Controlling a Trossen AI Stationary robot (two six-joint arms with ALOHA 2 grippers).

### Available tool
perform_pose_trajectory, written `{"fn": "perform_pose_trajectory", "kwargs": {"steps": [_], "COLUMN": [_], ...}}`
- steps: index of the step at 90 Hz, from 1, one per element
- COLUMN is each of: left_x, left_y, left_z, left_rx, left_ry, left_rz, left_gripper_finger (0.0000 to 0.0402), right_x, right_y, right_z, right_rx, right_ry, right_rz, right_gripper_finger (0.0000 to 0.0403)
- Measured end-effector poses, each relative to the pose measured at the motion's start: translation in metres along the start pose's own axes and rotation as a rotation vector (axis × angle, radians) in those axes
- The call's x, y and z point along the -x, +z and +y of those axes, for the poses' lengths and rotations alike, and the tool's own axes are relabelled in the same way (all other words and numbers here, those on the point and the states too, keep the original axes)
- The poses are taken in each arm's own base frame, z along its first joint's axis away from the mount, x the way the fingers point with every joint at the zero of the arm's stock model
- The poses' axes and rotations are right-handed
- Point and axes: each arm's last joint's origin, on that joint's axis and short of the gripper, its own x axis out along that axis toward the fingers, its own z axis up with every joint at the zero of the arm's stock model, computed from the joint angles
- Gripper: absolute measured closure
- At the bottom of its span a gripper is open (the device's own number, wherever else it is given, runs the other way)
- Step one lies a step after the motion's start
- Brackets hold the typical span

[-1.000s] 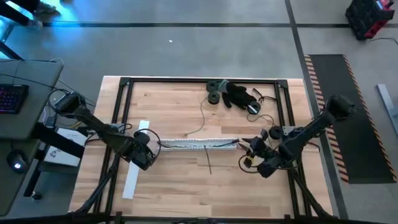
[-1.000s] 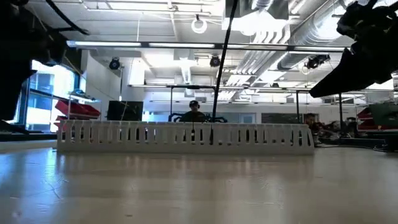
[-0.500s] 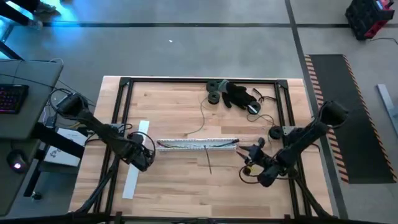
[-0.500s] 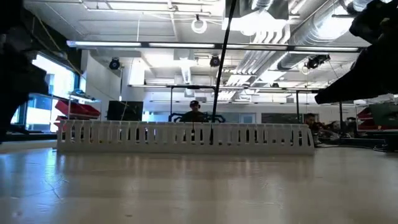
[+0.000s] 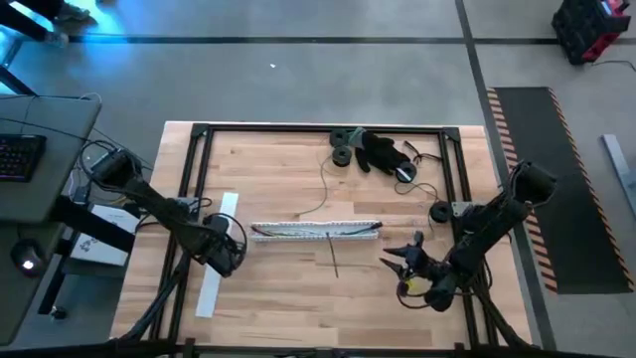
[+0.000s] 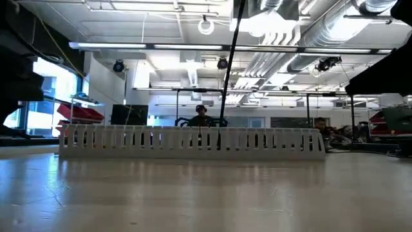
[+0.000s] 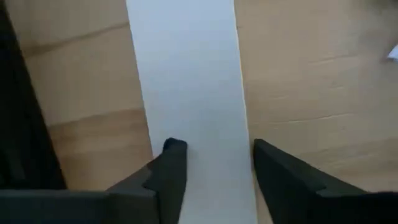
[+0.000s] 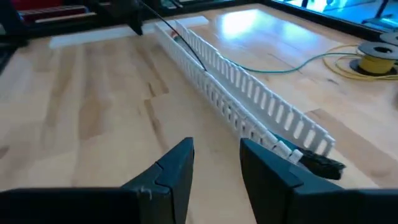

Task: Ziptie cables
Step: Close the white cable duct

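Observation:
The long white slotted duct (image 5: 316,230) (image 8: 242,87) lies across the middle of the table, resting on its base. Of the cables I see a bit of red (image 8: 176,35) and a thin dark cable at the duct near its far end; much of the rest is hidden by its walls. A thin dark strip (image 5: 333,257) lies from the duct toward the near edge. My right gripper (image 5: 397,264) (image 8: 216,146) hovers open near the duct's right end, on its near side. My left gripper (image 5: 229,257) (image 7: 214,149) is open above a flat white strip (image 7: 186,81).
Black round parts and a thin cord (image 5: 373,149) sit at the far right, with a yellow spool (image 8: 376,59) and a green wire (image 8: 292,65). Black frame rails (image 5: 199,149) border the table. A person (image 6: 201,115) is seated beyond the duct.
My right gripper has drawn away from the duct's right end toward the table's near edge. My left gripper has shifted slightly toward the near left, over the white strip. The duct has stayed in place.

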Motion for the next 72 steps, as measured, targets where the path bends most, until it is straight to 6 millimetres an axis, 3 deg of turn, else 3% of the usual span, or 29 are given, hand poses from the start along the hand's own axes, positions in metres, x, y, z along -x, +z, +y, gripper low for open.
{"fn": "perform_pose_trajectory", "kwargs": {"steps": [12,30,58,72], "left_x": [0.010,0.022,-0.003,-0.009], "left_y": [0.000,0.003,-0.002,-0.004], "left_z": [-0.003,-0.001,0.003,0.008], "left_rx": [-0.035,-0.054,0.015,0.042], "left_ry": [-0.009,0.028,-0.058,-0.057], "left_rz": [-0.018,-0.035,-0.014,-0.034], "left_gripper_finger": [0.0246,0.0204,0.0119,0.0107], "right_x": [0.001,0.000,-0.004,-0.006], "right_y": [0.000,0.001,-0.001,-0.006], "right_z": [0.001,0.000,0.000,0.000], "right_rx": [-0.009,-0.007,0.005,0.013], "right_ry": [0.008,-0.008,-0.028,-0.036], "right_rz": [-0.003,-0.018,-0.022,-0.017], "right_gripper_finger": [0.0287,0.0287,0.0287,0.0287]}}
